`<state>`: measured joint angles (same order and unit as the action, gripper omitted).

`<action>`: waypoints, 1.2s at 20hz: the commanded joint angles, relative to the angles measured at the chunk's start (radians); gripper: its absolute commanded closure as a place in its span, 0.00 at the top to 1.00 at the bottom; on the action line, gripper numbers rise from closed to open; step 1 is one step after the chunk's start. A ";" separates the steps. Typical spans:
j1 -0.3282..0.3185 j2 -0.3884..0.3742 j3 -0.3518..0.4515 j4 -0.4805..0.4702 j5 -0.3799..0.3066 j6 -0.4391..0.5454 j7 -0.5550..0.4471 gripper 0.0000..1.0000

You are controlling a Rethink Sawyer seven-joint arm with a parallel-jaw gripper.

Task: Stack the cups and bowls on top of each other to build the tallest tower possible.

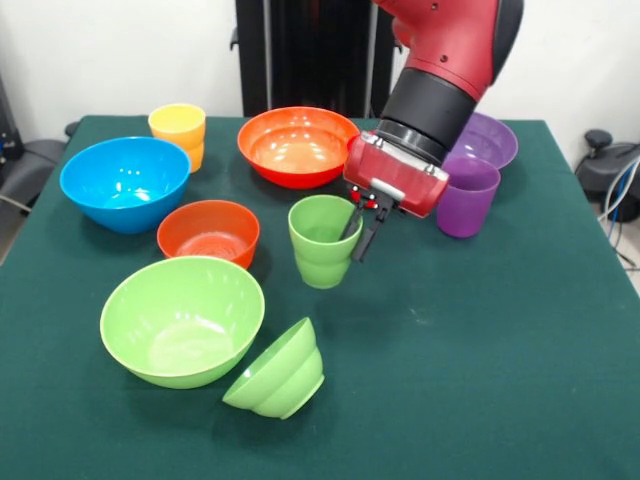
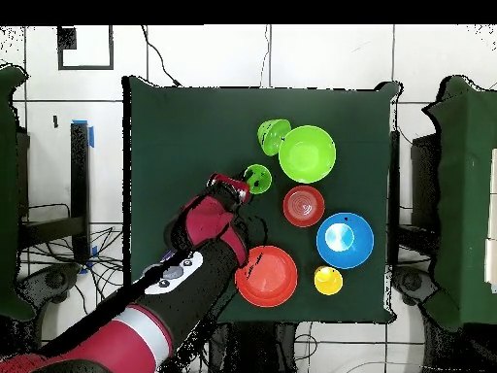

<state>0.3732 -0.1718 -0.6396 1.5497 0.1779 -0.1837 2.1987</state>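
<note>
A light green cup [image 1: 320,245] [image 2: 257,178] stands upright mid-table. My gripper [image 1: 360,228] [image 2: 239,188] is down at its right rim, one finger inside and one outside, shut on the cup's wall. A purple cup [image 1: 467,196] stands just right of the gripper, in front of a purple bowl [image 1: 490,138]. A small light green bowl [image 1: 277,370] [image 2: 272,136] lies on its side beside the large green bowl [image 1: 150,300] [image 2: 308,153]. No tower shows in either view.
Left of the green cup sit a small orange-red bowl [image 1: 208,232] [image 2: 304,205], a blue bowl [image 1: 125,182] [image 2: 345,240] and a yellow cup [image 1: 178,130] [image 2: 328,281]. A large orange bowl [image 1: 297,145] [image 2: 266,276] is behind the cup. The arm hides both purple pieces from overhead.
</note>
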 commanded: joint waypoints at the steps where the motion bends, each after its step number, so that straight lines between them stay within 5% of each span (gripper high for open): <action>1: -0.009 0.038 0.069 -0.035 0.101 -0.103 0.167 0.00; 15: -0.011 0.026 0.108 -0.017 0.166 -0.094 0.150 0.00; 24: 0.078 0.101 0.078 -0.050 0.342 -0.036 0.146 0.00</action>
<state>0.3982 -0.1461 -0.6416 1.5499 0.4016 -0.2995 2.1987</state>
